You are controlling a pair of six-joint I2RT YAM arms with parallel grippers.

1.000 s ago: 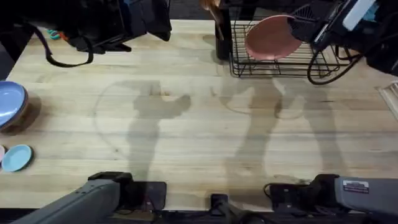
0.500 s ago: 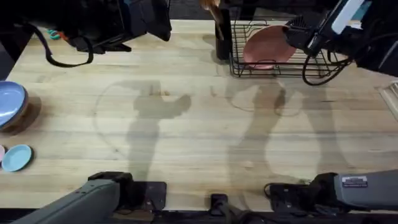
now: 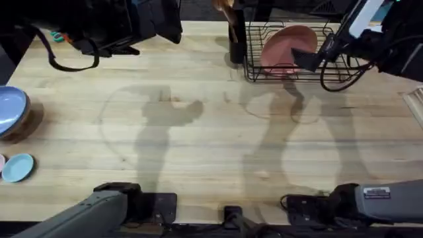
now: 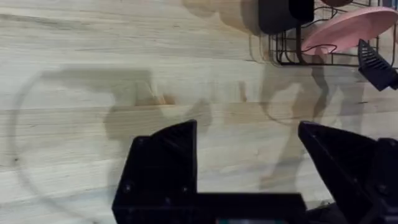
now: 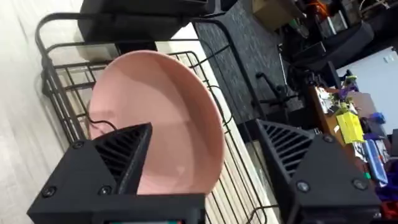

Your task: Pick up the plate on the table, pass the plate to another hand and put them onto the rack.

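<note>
The plate (image 3: 285,47) stands tilted in the rack (image 3: 301,69) at the far right of the desk (image 3: 198,132), leaning among the upright wires, which seem to prop it on edge. The right pincer (image 5: 205,162) sits just beside it with its fingers spread wide, one across the plate's face and one past its rim, so it looks let go rather than gripped. The left pincer (image 4: 249,158) hangs wide and empty over bare wood, well apart from the rack. A dark utensil holder (image 3: 236,43) stands against the rack's left end, and two blue dishes lie far off.
</note>
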